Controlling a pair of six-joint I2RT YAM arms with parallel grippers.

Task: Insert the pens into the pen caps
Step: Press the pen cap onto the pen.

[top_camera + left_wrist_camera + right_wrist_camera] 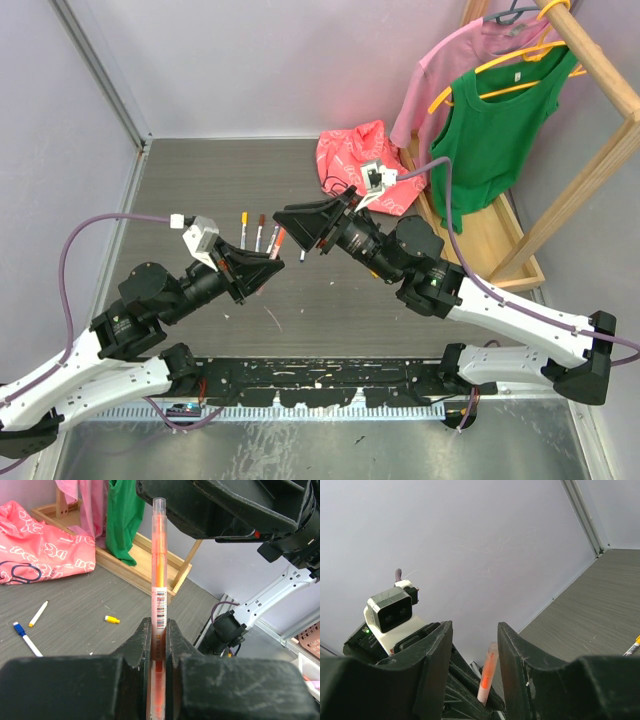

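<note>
Left gripper (159,630) — jaws clamped on lower barrel of orange pen (159,560); pen projects crosswise to the fingers. Right gripper (475,630) — jaws apart, pen's free end between them. Yellow cap (112,619) on table (75,600), well apart.

left arm (150,300) reaches toward 2 o'clock, its left gripper (265,268) clamped on an orange pen (158,555). right arm (440,285) stretches toward 10 o'clock, right gripper (292,222) partly open, facing the left's tips.
</note>
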